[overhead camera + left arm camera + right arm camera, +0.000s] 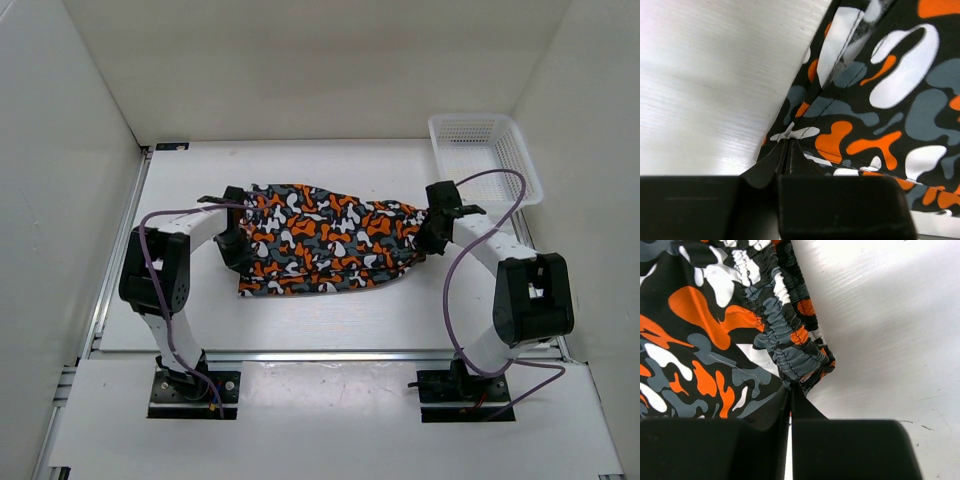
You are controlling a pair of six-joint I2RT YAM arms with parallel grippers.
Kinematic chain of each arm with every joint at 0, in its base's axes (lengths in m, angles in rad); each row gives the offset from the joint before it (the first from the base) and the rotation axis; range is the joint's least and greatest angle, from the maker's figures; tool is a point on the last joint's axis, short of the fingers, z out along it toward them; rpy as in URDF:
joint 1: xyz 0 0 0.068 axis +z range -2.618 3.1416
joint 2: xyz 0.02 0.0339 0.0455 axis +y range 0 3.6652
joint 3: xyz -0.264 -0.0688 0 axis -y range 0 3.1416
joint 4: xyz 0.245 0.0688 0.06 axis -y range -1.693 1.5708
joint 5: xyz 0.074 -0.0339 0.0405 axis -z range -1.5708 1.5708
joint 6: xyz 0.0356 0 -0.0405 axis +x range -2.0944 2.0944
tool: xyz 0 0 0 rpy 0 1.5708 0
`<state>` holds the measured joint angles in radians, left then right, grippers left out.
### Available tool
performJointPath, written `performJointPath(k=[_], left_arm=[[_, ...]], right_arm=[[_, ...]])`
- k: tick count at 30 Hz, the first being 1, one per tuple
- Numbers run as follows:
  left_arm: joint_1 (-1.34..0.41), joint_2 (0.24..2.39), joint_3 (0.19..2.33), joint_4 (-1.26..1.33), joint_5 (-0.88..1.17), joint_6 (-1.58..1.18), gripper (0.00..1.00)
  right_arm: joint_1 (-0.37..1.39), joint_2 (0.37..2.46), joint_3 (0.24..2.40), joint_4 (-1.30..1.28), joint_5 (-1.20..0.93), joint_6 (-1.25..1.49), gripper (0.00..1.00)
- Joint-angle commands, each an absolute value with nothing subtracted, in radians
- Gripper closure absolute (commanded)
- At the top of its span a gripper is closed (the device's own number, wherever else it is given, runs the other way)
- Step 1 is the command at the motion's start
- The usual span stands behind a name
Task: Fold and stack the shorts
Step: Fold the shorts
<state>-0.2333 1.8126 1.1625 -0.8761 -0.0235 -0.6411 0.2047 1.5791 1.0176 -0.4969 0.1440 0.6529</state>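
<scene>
- While both pincers are clamped on cloth, the shorts (325, 240) span the middle of the worktop (300, 325), drawn left to right between them.
- Left pincer (237, 248): closed on a stitched edge at the shorts' left end. In the wrist view the tips (785, 152) meet with fabric nipped between.
- Right pincer (432, 235): closed on the gathered elastic waistband at the shorts' right end. Its wrist view shows the same pinch (790, 395).
- Shorts' edges: the far edge runs roughly straight between the pincers. The near edge sags toward the near edge of the worktop, with a second layer showing under it.
- Room: a wide band of bare worktop lies between the shorts and the far edge, and a band at least as wide lies toward the near edge. The left and right edges are taken up by the arms' elbows.
- Container: a white mesh basket (520, 160) sits in the far right corner, just beyond the right pincer and apart from the shorts. Only its own mesh floor shows inside.
</scene>
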Motion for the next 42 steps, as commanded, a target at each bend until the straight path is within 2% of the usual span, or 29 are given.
performJointPath(k=[1, 11, 14, 20, 25, 26, 28, 29, 30, 31, 33, 37, 42], left_arm=[[-0.236, 1.717, 1.219, -0.885, -0.067, -0.649, 0.89], [-0.199, 1.571, 1.468, -1.069, -0.107, -0.620, 0.89], [-0.199, 1.508, 1.482, -1.109, -0.107, -0.620, 0.89], [-0.253, 1.373, 1.245, -1.042, -0.042, -0.692, 0.89], [-0.264, 1.371, 0.967, -0.917, -0.018, -0.756, 0.89], [-0.264, 1.385, 0.944, -0.902, -0.018, -0.756, 0.89], [-0.264, 1.432, 0.916, -0.879, -0.018, -0.743, 0.53], [-0.264, 1.448, 0.916, -0.879, -0.018, -0.742, 0.31], [-0.264, 1.460, 0.916, -0.879, -0.018, -0.733, 0.17], [-0.264, 1.469, 0.928, -0.879, -0.018, -0.721, 0.08], [-0.264, 1.470, 0.948, -0.879, -0.018, -0.721, 0.07], [-0.264, 1.460, 1.037, -0.888, -0.029, -0.709, 0.08], [-0.255, 1.607, 1.231, -0.888, -0.089, -0.683, 0.14]], right_arm=[[0.202, 1.513, 1.071, -0.518, 0.196, 0.626, 1.00], [0.202, 1.477, 1.210, -0.584, 0.218, 0.617, 1.00], [0.212, 1.430, 1.220, -0.594, 0.218, 0.617, 1.00], [0.212, 1.325, 1.050, -0.583, 0.227, 0.644, 1.00], [0.212, 1.351, 0.918, -0.531, 0.184, 0.635, 1.00], [0.212, 1.376, 0.908, -0.520, 0.172, 0.623, 0.92], [0.212, 1.402, 0.899, -0.520, 0.158, 0.623, 0.65], [0.212, 1.413, 0.899, -0.520, 0.158, 0.623, 0.52], [0.212, 1.425, 0.899, -0.520, 0.149, 0.623, 0.32], [0.212, 1.425, 0.899, -0.520, 0.149, 0.623, 0.26], [0.212, 1.425, 0.899, -0.520, 0.138, 0.644, 0.20], [0.172, 1.404, 0.879, -0.506, 0.077, 0.664, 0.20], [0.086, 1.413, 0.815, -0.416, -0.062, 0.686, 0.20]])
